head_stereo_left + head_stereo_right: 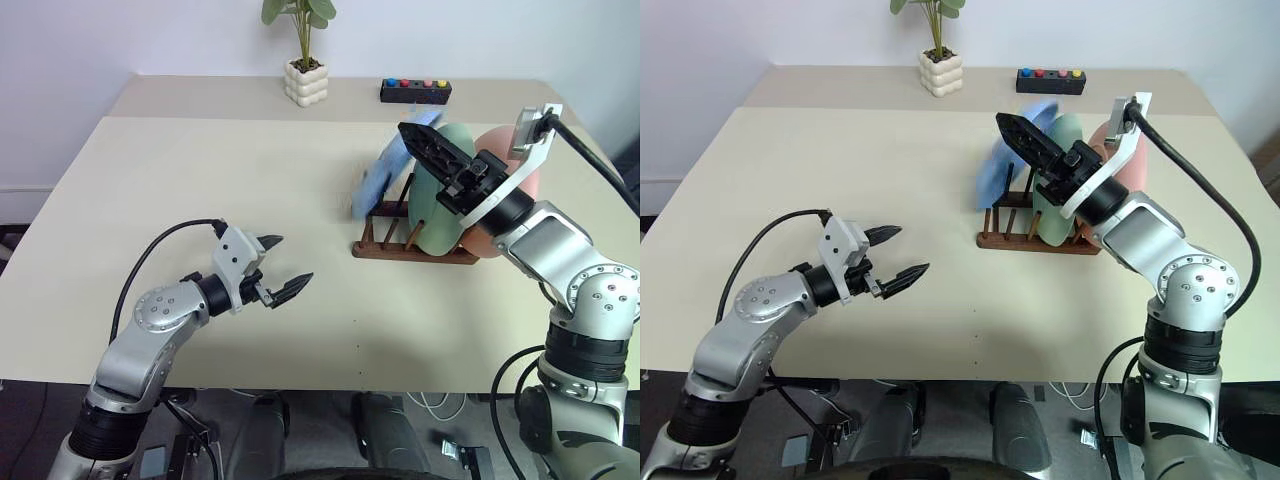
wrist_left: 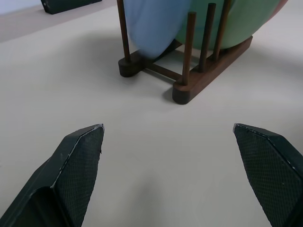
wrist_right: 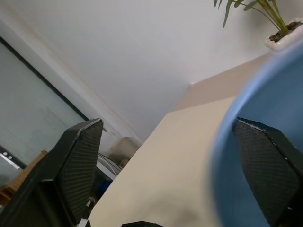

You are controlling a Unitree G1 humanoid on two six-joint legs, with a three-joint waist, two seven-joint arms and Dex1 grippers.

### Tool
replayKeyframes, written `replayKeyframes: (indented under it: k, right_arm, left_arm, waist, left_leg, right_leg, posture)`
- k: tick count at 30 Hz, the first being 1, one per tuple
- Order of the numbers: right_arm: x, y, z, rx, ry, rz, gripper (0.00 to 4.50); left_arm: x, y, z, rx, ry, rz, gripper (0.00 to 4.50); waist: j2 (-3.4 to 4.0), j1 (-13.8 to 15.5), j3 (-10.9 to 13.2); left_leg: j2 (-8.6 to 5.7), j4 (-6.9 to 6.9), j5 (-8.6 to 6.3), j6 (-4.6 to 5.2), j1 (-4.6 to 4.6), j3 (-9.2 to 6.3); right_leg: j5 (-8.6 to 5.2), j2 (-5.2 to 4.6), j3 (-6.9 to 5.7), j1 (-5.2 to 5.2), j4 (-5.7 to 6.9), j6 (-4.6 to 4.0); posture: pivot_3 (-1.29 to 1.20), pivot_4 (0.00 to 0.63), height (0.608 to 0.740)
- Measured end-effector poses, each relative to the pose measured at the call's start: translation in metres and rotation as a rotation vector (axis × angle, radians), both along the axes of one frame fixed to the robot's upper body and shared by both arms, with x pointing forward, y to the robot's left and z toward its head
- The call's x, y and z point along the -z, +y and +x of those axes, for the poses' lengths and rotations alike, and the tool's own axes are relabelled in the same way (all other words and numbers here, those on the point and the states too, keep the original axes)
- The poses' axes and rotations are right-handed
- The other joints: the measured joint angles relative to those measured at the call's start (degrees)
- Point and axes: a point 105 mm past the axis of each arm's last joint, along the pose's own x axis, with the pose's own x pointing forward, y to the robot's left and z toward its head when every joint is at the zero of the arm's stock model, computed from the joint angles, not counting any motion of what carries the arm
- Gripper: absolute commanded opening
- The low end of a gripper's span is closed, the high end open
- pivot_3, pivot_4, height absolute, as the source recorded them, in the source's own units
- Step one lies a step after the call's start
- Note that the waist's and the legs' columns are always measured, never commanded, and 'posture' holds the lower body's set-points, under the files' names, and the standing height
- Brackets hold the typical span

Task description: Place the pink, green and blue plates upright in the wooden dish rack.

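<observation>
your wooden dish rack (image 1: 415, 243) sits right of centre on the beige table (image 1: 200, 180), green plate (image 1: 445, 185) and pink plate (image 1: 500, 190) upright in it, blue plate (image 1: 385, 175) blurred and tilted at its left end. right gripper (image 1: 425, 140) is spread beside the blue plate; left gripper (image 1: 283, 265) is spread, well apart. a potted plant (image 1: 305, 60) and button box (image 1: 415, 91) stand at the far edge. your right wrist view adds a window (image 3: 33, 109).

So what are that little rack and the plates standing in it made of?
The small dark brown dish rack looks like wood with a smooth stained finish: turned round pegs on solid rails. The round blue plate, green plate and pink plate look matte and evenly coloured, probably plastic or a similar moulded material, though glazed ceramic can't be ruled out.
</observation>
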Motion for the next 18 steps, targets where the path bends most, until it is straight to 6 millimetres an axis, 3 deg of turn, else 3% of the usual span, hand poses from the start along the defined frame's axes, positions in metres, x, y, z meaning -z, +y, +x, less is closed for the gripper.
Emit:
replayKeyframes:
  k: [18]
  right_arm:
    - [0.0007, -0.0026, -0.0003, 0.014, -0.009, -0.064, 4.46]
  left_arm:
    - [0.0012, -0.0002, 0.0002, -0.005, -0.003, 0.005, 4.5]
  waist:
    - [0.0, 0.02, 0.0]
  left_leg:
    - [0.0, 0.0, 0.0, 0.0, -0.01, 0.01]
  right_leg:
    - [-0.01, 0.0, 0.01, 0.0, -0.04, -0.01]
  posture:
    - [0.0, 0.15, 0.73]
